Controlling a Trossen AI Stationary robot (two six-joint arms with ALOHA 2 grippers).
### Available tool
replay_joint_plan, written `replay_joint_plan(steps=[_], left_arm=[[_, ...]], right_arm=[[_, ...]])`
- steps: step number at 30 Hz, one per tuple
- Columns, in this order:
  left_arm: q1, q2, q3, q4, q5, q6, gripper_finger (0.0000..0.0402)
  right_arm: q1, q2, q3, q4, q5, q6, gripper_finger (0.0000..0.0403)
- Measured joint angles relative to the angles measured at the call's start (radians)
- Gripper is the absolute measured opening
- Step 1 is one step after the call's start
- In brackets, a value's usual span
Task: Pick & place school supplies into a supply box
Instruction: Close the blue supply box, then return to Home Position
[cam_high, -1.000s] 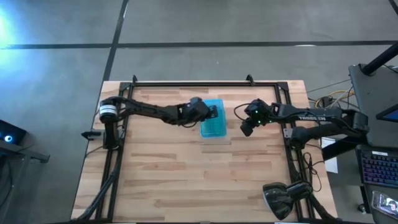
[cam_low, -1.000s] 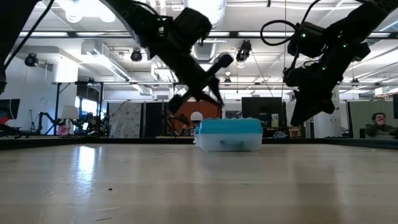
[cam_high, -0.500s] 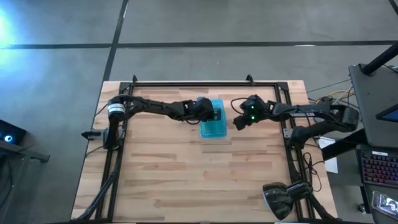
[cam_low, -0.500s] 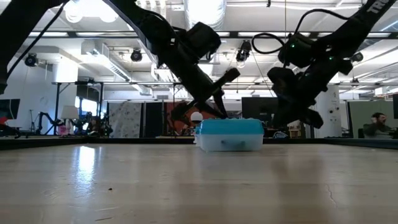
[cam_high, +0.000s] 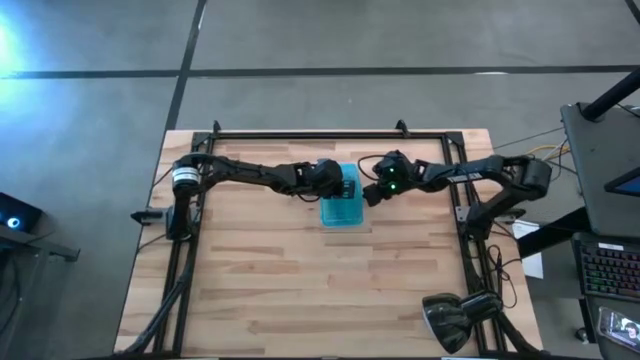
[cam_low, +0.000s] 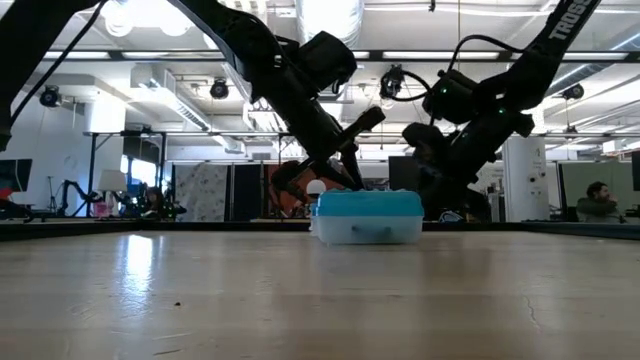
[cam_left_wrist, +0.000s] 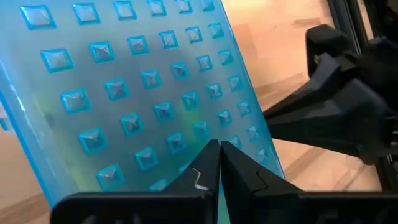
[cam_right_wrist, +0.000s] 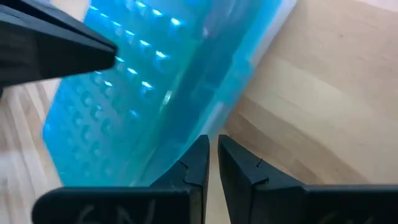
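Observation:
The supply box (cam_high: 341, 207) stands shut on the table, its teal studded lid (cam_left_wrist: 137, 93) on top of the clear tray (cam_low: 368, 232). No pencils or scissors show apart from a faint green-yellow tinge under the lid. My left gripper (cam_high: 347, 184) is shut, with its tips over the far part of the lid (cam_low: 352, 184). My right gripper (cam_high: 367, 196) is shut too, low beside the box's right side (cam_right_wrist: 211, 138). My left gripper's shut fingertips (cam_left_wrist: 211, 152) meet the top of the lid (cam_left_wrist: 186, 134) near its far end, slanting down from above and from the table's left. The box stays flat on the table. My right gripper's shut tips are at the box's right edge (cam_right_wrist: 186, 134); whether they touch it I cannot tell.
A black frame rail (cam_high: 330, 134) runs along the table's far edge and down both sides. Bare wood (cam_high: 320, 280) stretches from the box to the near edge. A dark lamp-like object (cam_high: 455, 318) sits at the near right corner. A person (cam_low: 600, 200) sits in the room beyond.
My right gripper has travelled toward the table's left and down, from well clear of the box to its right side. My left gripper has dropped a little onto the far part of the lid. The box has shifted slightly toward the near edge.

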Motion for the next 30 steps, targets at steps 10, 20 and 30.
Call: replay_joint_plan(steps=[10,20,30], left_arm=[[-0.001,0.000,0.001,-0.005,0.000,0.000,0.0000],[-0.003,-0.047,-0.004,-0.042,-0.020,0.056,0.0000],[-0.012,-0.256,-0.002,-0.049,-0.057,0.127,0.0000]], right_arm=[[-0.001,0.063,0.011,0.045,-0.008,-0.001,0.0028],[0.000,-0.094,0.008,-0.133,0.089,-0.081,0.0028],[0.002,-0.539,0.006,-0.252,0.143,-0.313,0.0028]])
